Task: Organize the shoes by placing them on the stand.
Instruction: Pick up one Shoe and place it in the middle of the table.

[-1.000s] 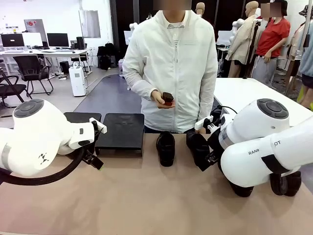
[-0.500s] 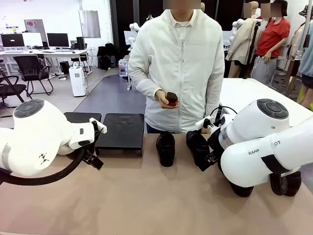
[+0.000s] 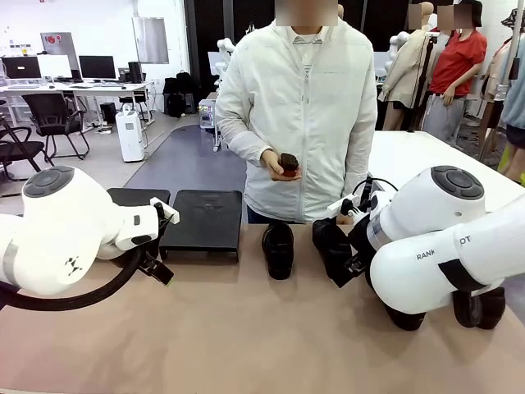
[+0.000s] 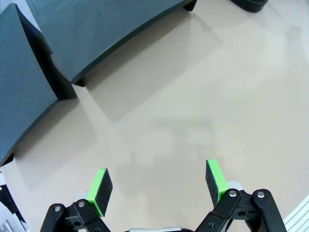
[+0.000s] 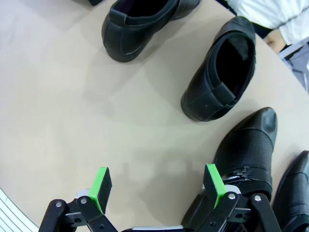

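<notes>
Four black glossy shoes lie on the tan table. In the right wrist view two shoes [image 5: 145, 21] [image 5: 222, 72] lie ahead, and two more [image 5: 248, 145] [image 5: 294, 188] sit close beside the right-hand finger. My right gripper [image 5: 158, 186] hovers open over bare table, holding nothing. The stand's two black trays [image 4: 111, 34] [image 4: 24, 96] lie ahead of my left gripper [image 4: 157, 186], which is open and empty above the table. From the front, the stand [image 3: 203, 217] sits at the far left edge, one shoe [image 3: 278, 249] right of it, and my left gripper [image 3: 158, 269] hangs near its front corner.
A person in a white jacket [image 3: 299, 107] stands at the far side holding a small dark object [image 3: 286, 163] in one hand. My bulky right arm [image 3: 443, 246] covers the table's right part. Bare table spreads across the front middle.
The person has shifted slightly to the right. Neither arm nor any shoe has moved.
</notes>
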`<state>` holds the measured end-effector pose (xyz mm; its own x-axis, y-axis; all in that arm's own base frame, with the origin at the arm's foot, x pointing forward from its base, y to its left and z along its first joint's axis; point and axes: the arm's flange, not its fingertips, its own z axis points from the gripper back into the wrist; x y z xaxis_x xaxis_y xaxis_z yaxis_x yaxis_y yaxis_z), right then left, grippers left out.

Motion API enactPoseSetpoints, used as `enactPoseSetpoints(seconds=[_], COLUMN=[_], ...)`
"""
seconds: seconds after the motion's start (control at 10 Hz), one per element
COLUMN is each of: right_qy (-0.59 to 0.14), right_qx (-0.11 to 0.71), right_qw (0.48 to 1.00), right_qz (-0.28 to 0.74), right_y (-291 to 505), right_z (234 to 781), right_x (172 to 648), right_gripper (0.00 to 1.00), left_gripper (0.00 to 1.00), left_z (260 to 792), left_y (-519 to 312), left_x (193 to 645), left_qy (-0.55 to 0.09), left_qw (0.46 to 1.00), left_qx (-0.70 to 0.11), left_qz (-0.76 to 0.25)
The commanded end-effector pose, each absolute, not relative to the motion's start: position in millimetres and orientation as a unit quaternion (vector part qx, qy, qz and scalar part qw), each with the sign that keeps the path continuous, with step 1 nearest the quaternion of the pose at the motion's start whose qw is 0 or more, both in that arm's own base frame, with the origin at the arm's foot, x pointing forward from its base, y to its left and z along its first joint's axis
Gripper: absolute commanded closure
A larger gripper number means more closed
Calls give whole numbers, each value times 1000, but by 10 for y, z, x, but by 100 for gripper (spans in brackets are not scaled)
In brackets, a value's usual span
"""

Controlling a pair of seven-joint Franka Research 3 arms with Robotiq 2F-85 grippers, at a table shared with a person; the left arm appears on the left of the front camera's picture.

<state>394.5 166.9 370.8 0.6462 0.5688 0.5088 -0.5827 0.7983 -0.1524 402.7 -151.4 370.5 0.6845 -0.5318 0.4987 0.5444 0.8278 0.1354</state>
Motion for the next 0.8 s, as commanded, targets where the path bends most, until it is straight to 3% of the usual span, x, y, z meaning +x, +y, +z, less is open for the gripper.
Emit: enactPoseSetpoints(seconds=[0.0,0.1,0.2,0.4,0.5,0.7], right_qy=[-276,-252,-239,-190,-192,-272], right_qx=[13,15,35,117,185,268], right_qw=[907,909,917,935,936,913], right_qz=[317,332,317,275,228,145], right_y=[1669,1518,1244,441,26,-997], right_z=[3708,4003,4327,4986,5287,5682], right_x=[3945,3837,3652,3201,2940,2515], right_gripper=[0,0,0,0,0,0], left_gripper=[0,0,0,0,0,0], left_z=[3705,4127,4525,5258,5572,5779], left_y=[-1514,-1525,-1466,-1093,-773,-124], left_x=[4027,3999,3820,3388,3223,2893], left_qy=[-268,-253,-203,-169,-172,-186], left_qw=[918,921,948,937,936,931], left_qx=[-12,-71,-110,-199,-214,-237], left_qz=[-293,-289,-220,-231,-220,-207])
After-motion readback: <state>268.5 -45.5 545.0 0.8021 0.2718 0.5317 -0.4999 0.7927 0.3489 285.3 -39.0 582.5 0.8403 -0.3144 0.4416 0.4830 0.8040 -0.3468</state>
